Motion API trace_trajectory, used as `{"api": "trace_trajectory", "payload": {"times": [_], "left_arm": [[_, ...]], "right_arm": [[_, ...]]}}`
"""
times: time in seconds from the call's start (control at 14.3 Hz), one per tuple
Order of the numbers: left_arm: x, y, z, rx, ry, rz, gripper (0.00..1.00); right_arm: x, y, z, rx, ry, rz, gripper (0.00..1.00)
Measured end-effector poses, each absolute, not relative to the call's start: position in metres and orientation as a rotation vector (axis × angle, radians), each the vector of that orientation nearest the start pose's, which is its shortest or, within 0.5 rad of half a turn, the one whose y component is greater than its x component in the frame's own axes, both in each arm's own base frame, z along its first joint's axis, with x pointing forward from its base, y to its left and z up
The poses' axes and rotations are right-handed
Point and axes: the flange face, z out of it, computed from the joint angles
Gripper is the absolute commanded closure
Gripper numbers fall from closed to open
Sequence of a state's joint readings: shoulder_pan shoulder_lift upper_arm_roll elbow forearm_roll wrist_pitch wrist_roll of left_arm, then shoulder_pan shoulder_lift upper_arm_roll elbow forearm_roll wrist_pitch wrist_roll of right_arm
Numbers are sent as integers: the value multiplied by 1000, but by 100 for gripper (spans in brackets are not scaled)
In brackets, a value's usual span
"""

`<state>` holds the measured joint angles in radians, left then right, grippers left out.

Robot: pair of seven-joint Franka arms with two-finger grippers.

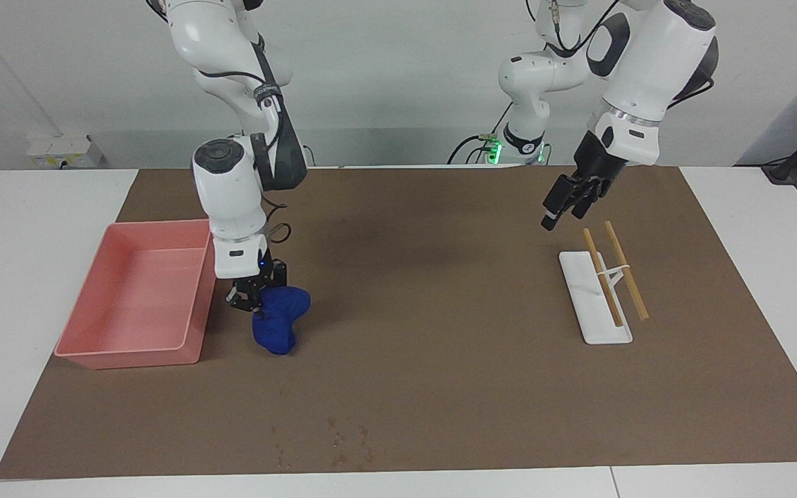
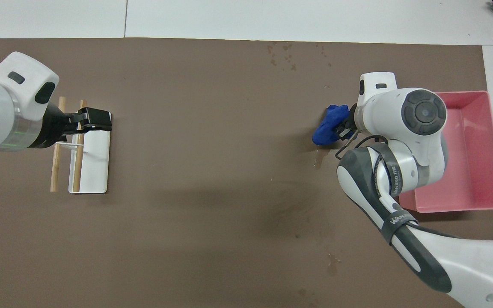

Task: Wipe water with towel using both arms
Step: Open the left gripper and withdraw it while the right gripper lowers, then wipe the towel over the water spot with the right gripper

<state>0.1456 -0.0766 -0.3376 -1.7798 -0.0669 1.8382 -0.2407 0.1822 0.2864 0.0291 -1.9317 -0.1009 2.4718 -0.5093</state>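
Note:
My right gripper (image 1: 252,304) (image 2: 341,128) is shut on the blue towel (image 1: 278,321) (image 2: 329,125) beside the pink tray. The towel hangs bunched from it, and its lower end is at or just above the brown mat. The water (image 2: 318,161) is a faint yellowish smudge on the mat, just nearer to the robots than the towel in the overhead view. In the facing view the towel hides it. My left gripper (image 1: 556,214) (image 2: 104,120) hangs open and holds nothing, over the white rack at the left arm's end of the table.
The pink tray (image 1: 156,225) (image 2: 464,92) stands right beside the towel. A white rack (image 1: 592,308) (image 2: 94,164) carries two wooden sticks. Small dark specks (image 1: 344,443) (image 2: 284,53) dot the mat's edge farthest from the robots.

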Motion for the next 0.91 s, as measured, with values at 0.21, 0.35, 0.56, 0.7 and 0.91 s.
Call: {"api": "trace_trajectory", "payload": {"times": [0.21, 0.35, 0.56, 0.7, 0.91], "left_arm": [[534, -91, 618, -3124, 162, -70, 0], [532, -83, 636, -3097, 231, 9, 0], [540, -77, 639, -3096, 253, 42, 0], [543, -66, 637, -3097, 252, 54, 0], [544, -56, 631, -3098, 237, 71, 0]], "right_arm": [[617, 155, 345, -3022, -1009, -397, 100], [607, 169, 335, -3052, -858, -365, 100], [593, 162, 315, -3054, -650, -249, 100], [585, 151, 310, -3055, -556, -142, 100], [575, 137, 309, -3009, -300, 24, 100]]}}
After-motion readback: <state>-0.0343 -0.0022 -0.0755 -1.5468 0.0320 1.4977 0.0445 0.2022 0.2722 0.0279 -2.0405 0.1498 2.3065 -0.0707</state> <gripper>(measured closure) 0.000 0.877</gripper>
